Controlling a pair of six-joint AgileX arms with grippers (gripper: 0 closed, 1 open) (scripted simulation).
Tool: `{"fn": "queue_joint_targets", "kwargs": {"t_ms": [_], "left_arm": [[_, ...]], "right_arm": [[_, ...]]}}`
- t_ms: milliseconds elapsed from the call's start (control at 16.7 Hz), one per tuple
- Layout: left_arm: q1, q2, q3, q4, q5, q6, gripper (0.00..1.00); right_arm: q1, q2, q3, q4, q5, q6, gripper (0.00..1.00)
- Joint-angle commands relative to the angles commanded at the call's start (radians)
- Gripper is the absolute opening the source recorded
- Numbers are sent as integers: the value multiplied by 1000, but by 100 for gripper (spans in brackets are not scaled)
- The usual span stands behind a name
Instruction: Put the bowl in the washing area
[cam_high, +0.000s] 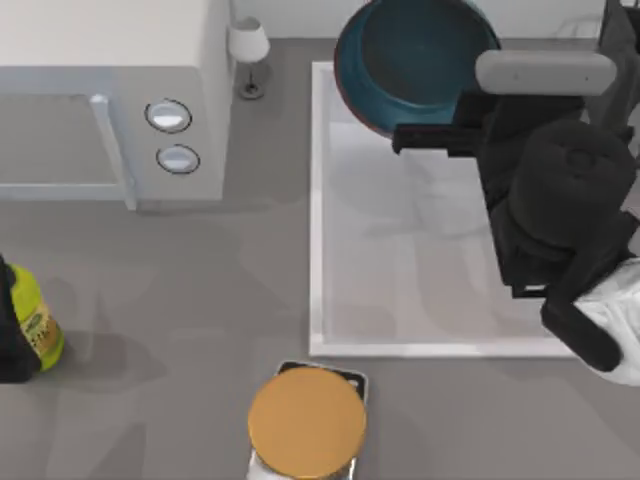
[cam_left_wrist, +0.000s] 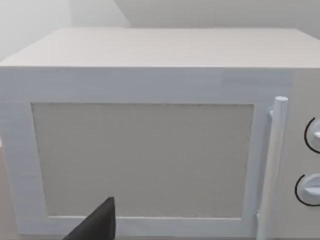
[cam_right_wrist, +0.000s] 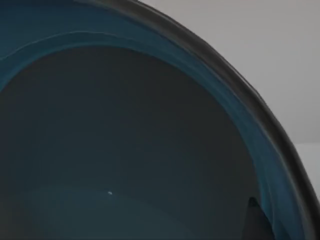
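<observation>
The bowl (cam_high: 415, 60) is wide, dark teal-blue with a thin reddish-brown rim. It hangs over the far end of the washing area (cam_high: 320, 220), a large white rectangular sink basin with a raised rim. My right gripper (cam_high: 425, 138) reaches in from the right and is shut on the bowl's near rim. The right wrist view looks closely into the bowl's glossy inside (cam_right_wrist: 125, 140), where one dark fingertip (cam_right_wrist: 254, 216) shows just within the rim. My left arm (cam_high: 8, 340) stays parked at the table's left edge.
A white microwave (cam_high: 110, 100) with two round dials stands at the back left, and its door (cam_left_wrist: 145, 155) faces the left wrist camera. A small lamp (cam_high: 248, 55) stands beside it. A yellow bottle (cam_high: 35, 322) is at the left. An orange-tan disc (cam_high: 306, 422) lies near the front.
</observation>
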Motion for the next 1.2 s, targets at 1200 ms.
{"fn": "queue_joint_targets", "kwargs": {"t_ms": [1200], "left_arm": [[0, 0, 0, 0, 0, 0, 100]], "right_arm": [[-18, 542, -107, 619, 25, -38, 30]]}}
